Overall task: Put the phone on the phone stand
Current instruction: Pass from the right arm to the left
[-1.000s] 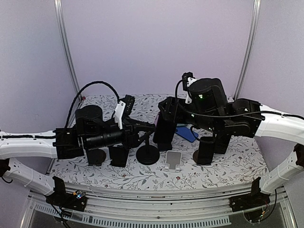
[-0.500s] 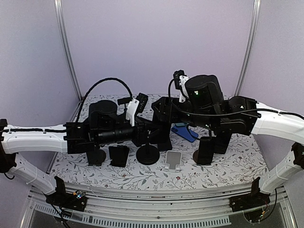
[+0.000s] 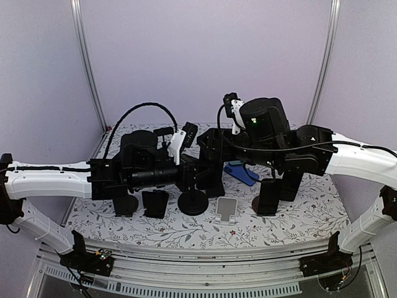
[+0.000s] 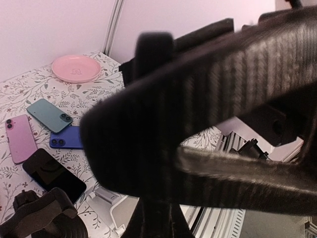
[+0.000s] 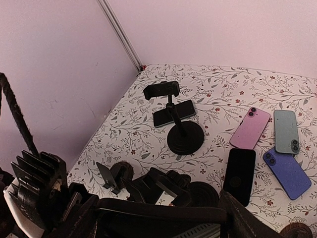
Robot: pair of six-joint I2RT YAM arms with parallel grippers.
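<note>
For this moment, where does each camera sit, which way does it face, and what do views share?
Top external: above and behind the bases, looking down across the table; left arm and right arm show.
Left wrist: on the left arm, facing right toward the pink plate; the blurred right gripper fills much of the frame.
Right wrist: raised, facing the back-left corner and the black stand; its fingers edge the bottom.
Shared: all three show the blue phone.

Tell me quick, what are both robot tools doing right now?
Left tool: shut, seemingly gripping the phone that the right tool also holds.
Right tool: closed on the black phone, still holding it.
</note>
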